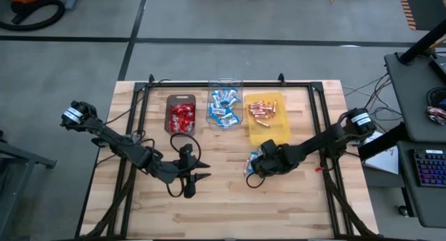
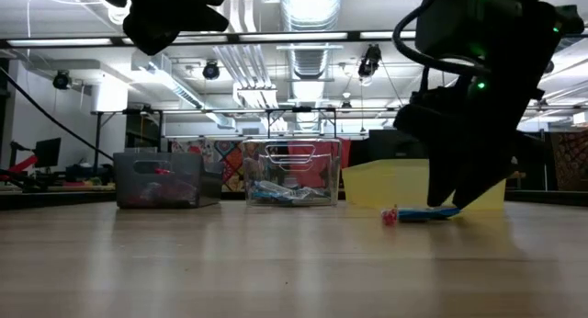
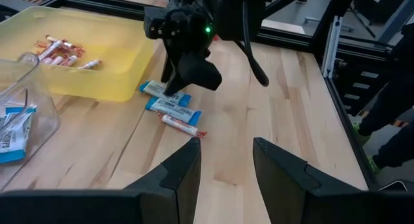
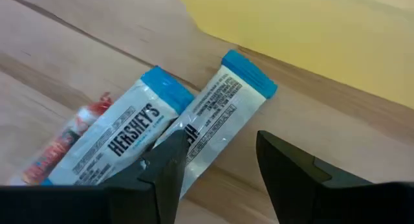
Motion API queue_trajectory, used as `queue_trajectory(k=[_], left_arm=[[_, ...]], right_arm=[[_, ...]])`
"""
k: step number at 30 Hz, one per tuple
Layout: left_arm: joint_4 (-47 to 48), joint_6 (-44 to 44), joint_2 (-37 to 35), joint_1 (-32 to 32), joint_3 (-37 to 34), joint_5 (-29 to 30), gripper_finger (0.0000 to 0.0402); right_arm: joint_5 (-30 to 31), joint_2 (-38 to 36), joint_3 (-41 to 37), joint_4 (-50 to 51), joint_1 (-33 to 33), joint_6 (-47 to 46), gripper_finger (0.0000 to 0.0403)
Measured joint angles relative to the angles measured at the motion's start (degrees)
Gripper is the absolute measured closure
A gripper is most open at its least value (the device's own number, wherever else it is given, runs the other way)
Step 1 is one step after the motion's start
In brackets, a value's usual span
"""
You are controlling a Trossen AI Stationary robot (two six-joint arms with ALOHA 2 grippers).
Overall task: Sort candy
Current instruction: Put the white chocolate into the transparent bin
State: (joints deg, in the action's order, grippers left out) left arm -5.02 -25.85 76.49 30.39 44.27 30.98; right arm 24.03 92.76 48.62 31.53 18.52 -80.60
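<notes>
R gripper (image 4: pixel 213 172) astride bar (image 4: pixel 223 111) lengthwise

On the table (image 1: pixel 230 206), 3 trays sit in a row at 12 o'clock: packets (image 1: pixel 182 118), then bars (image 1: pixel 224 107), then sticks (image 1: pixel 260 109). At 6 o'clock of the stick tray (image 1: pixel 272 133), touching, lie 2 loose bars (image 4: pixel 194 130) side by side.

Two dark, near-black arms, left arm (image 1: pixel 118 143) and right arm (image 1: pixel 313 143), each wear a white-banded joint toward the table's (image 1: pixel 230 213) outer edge; a green light glows on the right wrist.
</notes>
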Motion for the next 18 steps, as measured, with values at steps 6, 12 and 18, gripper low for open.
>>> queue_trajectory(k=[6, 12, 18], left_arm=[[0.27, 1.01, 0.00, 0.01, -0.02, 0.00, 0.0277], [2.68, 1.09, -0.02, 0.35, -0.04, -0.02, 0.0277], [3.56, 1.02, -0.02, 0.60, -0.04, -0.02, 0.0277]], right_arm=[[1.47, 2.93, 0.14, -6.80, -0.02, 3.10, 0.0223], [-5.46, 1.27, 0.13, -0.83, 0.35, 15.05, 0.0247], [-8.23, -4.68, -0.34, 4.16, 1.15, 16.11, 0.0258]])
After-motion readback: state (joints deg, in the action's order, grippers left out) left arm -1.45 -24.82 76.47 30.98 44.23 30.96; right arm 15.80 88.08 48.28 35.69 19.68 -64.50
